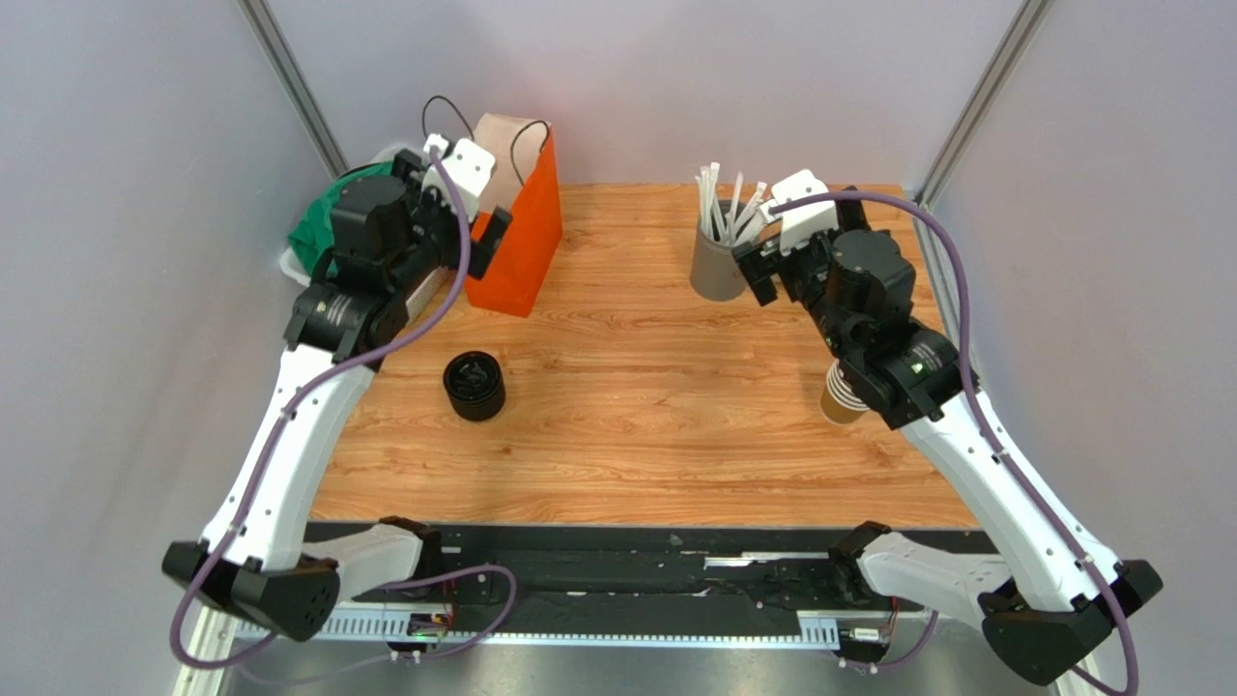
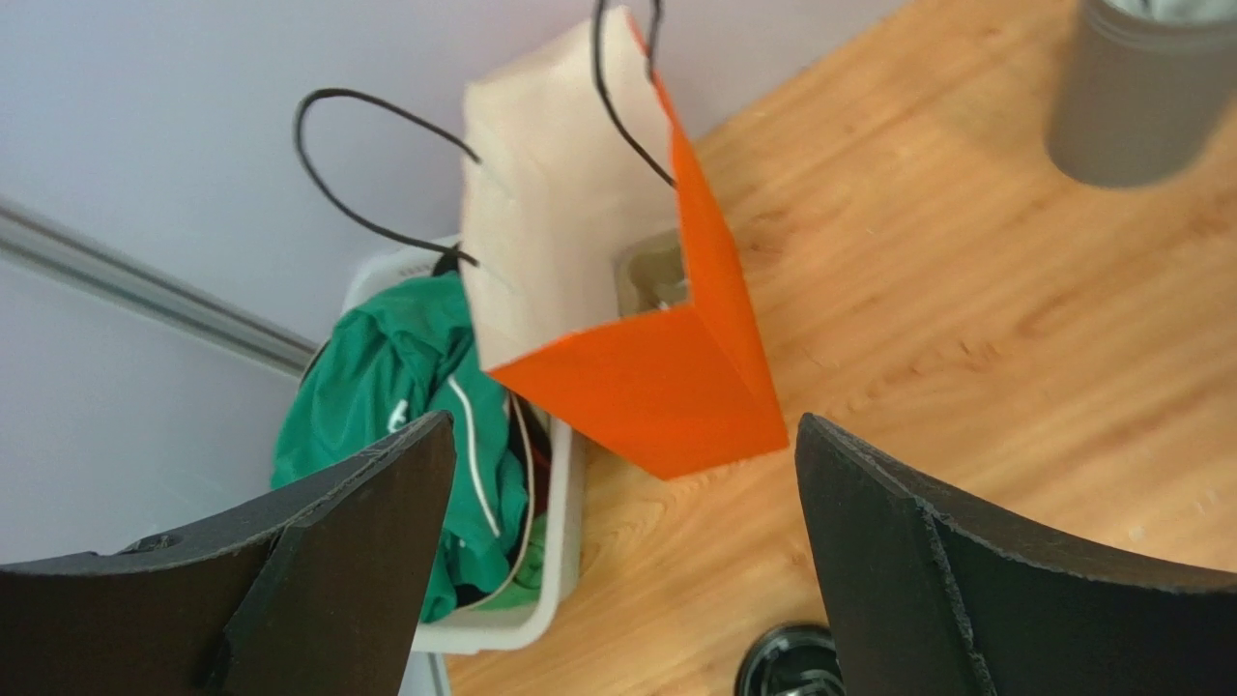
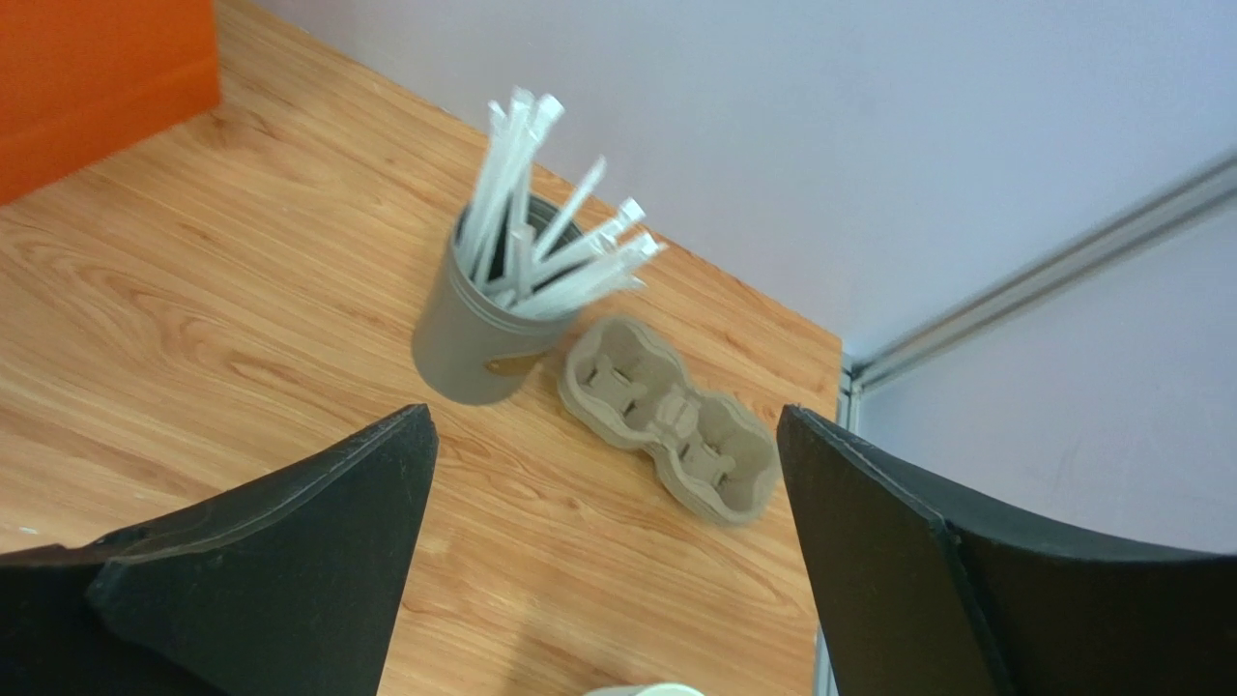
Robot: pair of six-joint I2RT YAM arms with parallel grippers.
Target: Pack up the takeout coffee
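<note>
A round black lid [image 1: 474, 386] sits on the wooden table, left of centre; its edge also shows at the bottom of the left wrist view [image 2: 791, 667]. A tan paper cup [image 1: 838, 396] stands at the right, partly hidden under my right arm; I cannot tell if it is one cup or a stack. A white cup rim [image 3: 646, 690] peeks in at the bottom of the right wrist view. My left gripper [image 1: 490, 239] [image 2: 625, 428] is open and empty beside the orange bag [image 1: 520, 239] [image 2: 654, 377]. My right gripper [image 1: 755, 268] [image 3: 606, 413] is open and empty, near the straw cup.
The bag stands open at the back left, something greyish inside [image 2: 654, 276]. A grey cup of white straws [image 1: 715, 261] [image 3: 487, 334] stands at the back right, with a pulp cup carrier [image 3: 675, 421] beside it. A white bin [image 2: 537, 580] holding green cloth [image 1: 323, 232] sits left of the bag.
</note>
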